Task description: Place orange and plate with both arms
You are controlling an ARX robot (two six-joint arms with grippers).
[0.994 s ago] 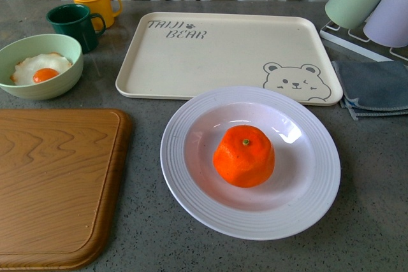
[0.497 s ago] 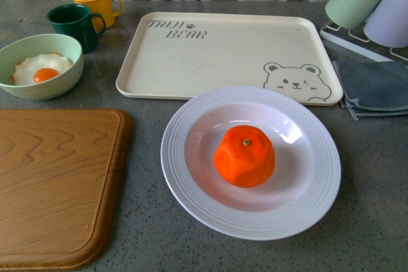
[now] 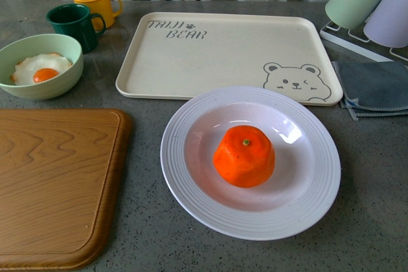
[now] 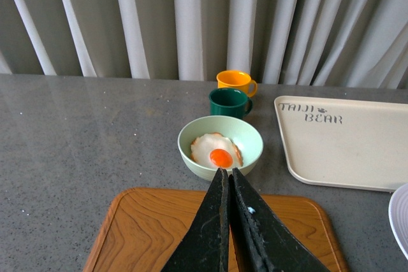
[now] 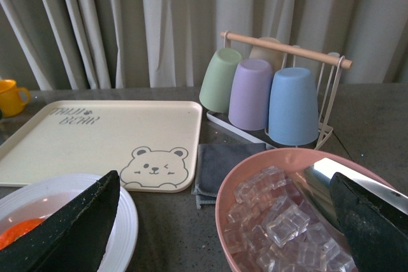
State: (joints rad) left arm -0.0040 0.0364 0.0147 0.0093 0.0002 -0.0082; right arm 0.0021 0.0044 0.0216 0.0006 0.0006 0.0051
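front view: orange (image 3: 244, 156) central on the plate (image 3: 176, 178); left gripper (image 4: 227, 172) tight together, right gripper (image 5: 223, 183) wide apart

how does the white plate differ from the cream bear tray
The plate is round, while the tray is rectangular with rounded corners. The plate holds the orange; the tray has nothing on it. The plate is plain white with a ridged rim; the tray is cream with a printed bear face and lettering. In the front view the plate lies nearer than the tray. Both rest flat on the grey table.
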